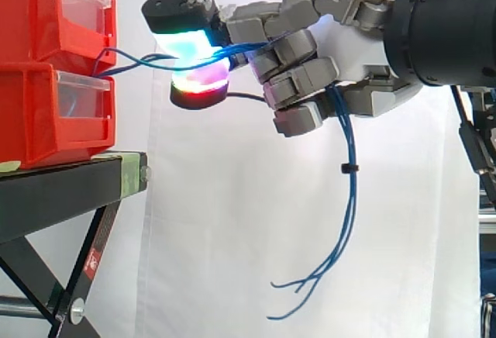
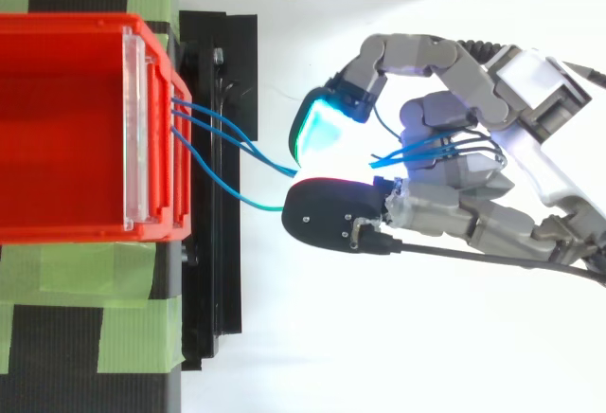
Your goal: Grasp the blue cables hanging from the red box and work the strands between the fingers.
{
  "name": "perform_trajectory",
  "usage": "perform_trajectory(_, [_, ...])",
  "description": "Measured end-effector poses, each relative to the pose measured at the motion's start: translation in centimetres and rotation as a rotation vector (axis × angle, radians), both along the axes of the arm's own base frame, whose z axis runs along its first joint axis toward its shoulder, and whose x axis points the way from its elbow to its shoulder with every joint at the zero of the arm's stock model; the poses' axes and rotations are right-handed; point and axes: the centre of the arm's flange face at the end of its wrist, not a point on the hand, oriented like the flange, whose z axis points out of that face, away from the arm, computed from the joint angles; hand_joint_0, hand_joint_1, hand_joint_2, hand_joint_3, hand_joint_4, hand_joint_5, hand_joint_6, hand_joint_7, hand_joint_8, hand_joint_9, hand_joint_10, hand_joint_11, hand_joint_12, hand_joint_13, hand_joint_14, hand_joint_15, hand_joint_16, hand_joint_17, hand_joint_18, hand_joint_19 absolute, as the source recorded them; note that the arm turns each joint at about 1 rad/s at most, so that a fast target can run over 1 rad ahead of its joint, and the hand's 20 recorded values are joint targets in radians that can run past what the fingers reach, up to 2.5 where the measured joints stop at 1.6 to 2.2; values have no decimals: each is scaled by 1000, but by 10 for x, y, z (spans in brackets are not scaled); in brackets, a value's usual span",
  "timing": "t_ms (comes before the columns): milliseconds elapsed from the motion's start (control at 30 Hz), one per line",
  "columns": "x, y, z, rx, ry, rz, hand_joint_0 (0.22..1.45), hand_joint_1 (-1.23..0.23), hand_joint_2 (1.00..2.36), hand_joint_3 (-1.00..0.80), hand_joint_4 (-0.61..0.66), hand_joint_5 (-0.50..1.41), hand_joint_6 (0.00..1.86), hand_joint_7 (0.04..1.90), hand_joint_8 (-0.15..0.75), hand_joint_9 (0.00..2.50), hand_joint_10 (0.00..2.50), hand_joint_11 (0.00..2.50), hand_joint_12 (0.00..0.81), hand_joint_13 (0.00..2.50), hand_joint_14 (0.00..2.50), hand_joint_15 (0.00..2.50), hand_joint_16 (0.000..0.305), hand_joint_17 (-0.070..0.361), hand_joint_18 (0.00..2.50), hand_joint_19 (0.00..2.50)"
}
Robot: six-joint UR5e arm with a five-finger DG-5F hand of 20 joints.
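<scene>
You have the hand [image 1: 349,51] clamped on the blue cables [image 1: 353,198]: glowing pads [image 1: 190,47] pinch them just off the upper red bin [image 1: 46,12], with the other fingers curled over the strands. Their path through the palm is hidden, and the loose ends dangle below. Their anchor behind the bin's clear front [image 2: 135,129] can't be made out.

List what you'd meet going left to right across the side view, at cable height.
In order: red bins → blue cables → fingertips pinching the strands → hand → arm.
</scene>
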Motion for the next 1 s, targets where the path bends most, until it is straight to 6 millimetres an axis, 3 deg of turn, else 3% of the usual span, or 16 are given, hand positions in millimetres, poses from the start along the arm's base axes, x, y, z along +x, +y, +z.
perform_trajectory(100, [0, 0, 0, 0, 0, 0, 917, -750, 1019, -415, 251, -206, 1352, 1201, 350, 908, 2500, 1993, 431, 1023, 2500, 1295, 63, 142, 1391, 1652])
perform_trajectory(133, [0, 0, 0, 0, 0, 0, 917, -750, 1018, -449, 268, -200, 1436, 1199, 350, 908, 2500, 1993, 431, 1023, 2500, 1295, 63, 142, 1391, 1652])
perform_trajectory(167, [0, 0, 0, 0, 1, 0, 917, -750, 1018, -449, 268, -200, 1436, 1199, 350, 908, 2500, 1993, 431, 1023, 2500, 1295, 63, 142, 1391, 1652])
perform_trajectory(233, [0, 0, 0, -1, 2, 0, 1066, -727, 1011, -75, 222, -195, 1489, 1224, 350, 908, 2500, 1993, 431, 1023, 2500, 1295, 63, 142, 1391, 1652])
perform_trajectory(400, [0, 1, 0, -8, 7, -1, 1173, -692, 1000, -39, 150, -172, 1505, 1314, 350, 908, 2500, 1993, 431, 1023, 2500, 1295, 63, 142, 1391, 1652])
perform_trajectory(433, [0, 1, 0, -10, 8, -1, 1111, -685, 1106, -73, 182, -150, 1464, 1332, 350, 908, 2500, 1993, 431, 1023, 2500, 1295, 63, 142, 1391, 1652])
perform_trajectory(467, [0, 1, 0, -11, 9, -1, 1096, -682, 1125, -76, 190, -145, 1455, 1330, 350, 908, 2500, 1993, 431, 1023, 2500, 1295, 63, 142, 1391, 1652])
perform_trajectory(500, [0, 1, 0, -12, 9, -1, 1104, -643, 1025, -37, 239, -36, 1227, 1214, 350, 908, 2500, 1993, 431, 1023, 2500, 1295, 63, 142, 1391, 1652])
perform_trajectory(533, [0, 1, 0, -12, 9, 0, 1094, -629, 1000, -34, 266, 53, 1006, 1247, 350, 908, 2500, 1993, 431, 1023, 2500, 1295, 63, 142, 1391, 1652])
perform_trajectory(600, [0, 2, 0, -6, 3, 0, 1104, -605, 1005, -28, 247, 105, 819, 1311, 350, 908, 2500, 1993, 431, 1023, 2500, 1295, 63, 142, 1391, 1652])
perform_trajectory(700, [0, 3, 1, 24, -26, -4, 1247, -646, 1010, 81, 220, -106, 1363, 1208, 350, 908, 2500, 1993, 431, 1023, 2500, 1295, 63, 142, 1391, 1652])
perform_trajectory(767, [0, 4, 1, 44, -44, -2, 1239, -680, 1016, 4, 204, -133, 1452, 1244, 350, 908, 2500, 1993, 431, 1023, 2500, 1295, 63, 142, 1391, 1652])
perform_trajectory(833, [0, 5, 1, 61, -60, 4, 964, -796, 1019, -464, 253, -228, 1506, 1270, 350, 908, 2500, 1993, 431, 1023, 2500, 1295, 63, 142, 1391, 1652])
perform_trajectory(900, [1, 6, 1, 70, -69, 14, 933, -806, 1012, -675, 259, -225, 1507, 1278, 350, 908, 2500, 1993, 431, 1023, 2500, 1295, 63, 142, 1391, 1652])
perform_trajectory(967, [1, 8, 1, 74, -75, 29, 1028, -782, 1015, -590, 206, -174, 1512, 1325, 350, 908, 2500, 1993, 431, 1023, 2500, 1295, 63, 142, 1391, 1652])
perform_trajectory(1000, [1, 8, 1, 77, -78, 35, 1142, -790, 1015, -270, 193, -171, 1543, 1374, 350, 908, 2500, 1993, 431, 1023, 2500, 1295, 63, 142, 1391, 1652])
